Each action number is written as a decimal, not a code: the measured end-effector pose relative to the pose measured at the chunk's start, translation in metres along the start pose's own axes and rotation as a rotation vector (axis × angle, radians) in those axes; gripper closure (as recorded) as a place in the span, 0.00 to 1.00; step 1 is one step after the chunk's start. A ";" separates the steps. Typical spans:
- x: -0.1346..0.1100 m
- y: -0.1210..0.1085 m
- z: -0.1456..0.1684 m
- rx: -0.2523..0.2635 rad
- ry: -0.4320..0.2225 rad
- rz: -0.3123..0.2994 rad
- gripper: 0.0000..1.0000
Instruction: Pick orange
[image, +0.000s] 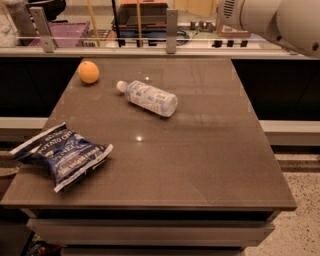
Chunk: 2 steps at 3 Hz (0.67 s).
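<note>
The orange (88, 72), left of the bottle (148, 98), seems light, firm and ready to roll, so grasp across its middle; the gripper is partly in view, its opening cannot be told.

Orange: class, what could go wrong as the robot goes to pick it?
Round and near the far left corner of the table, the orange could roll off if nudged. The bottle lying nearby may get bumped. The tool is partly in view at the top edge; the arm shows, top right.
</note>
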<state>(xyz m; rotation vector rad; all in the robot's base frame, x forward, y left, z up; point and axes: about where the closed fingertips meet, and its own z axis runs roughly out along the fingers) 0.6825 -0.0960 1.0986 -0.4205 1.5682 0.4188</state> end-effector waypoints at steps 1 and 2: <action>0.002 0.005 -0.029 0.062 -0.011 0.007 0.00; 0.007 0.009 -0.029 0.060 -0.004 0.003 0.00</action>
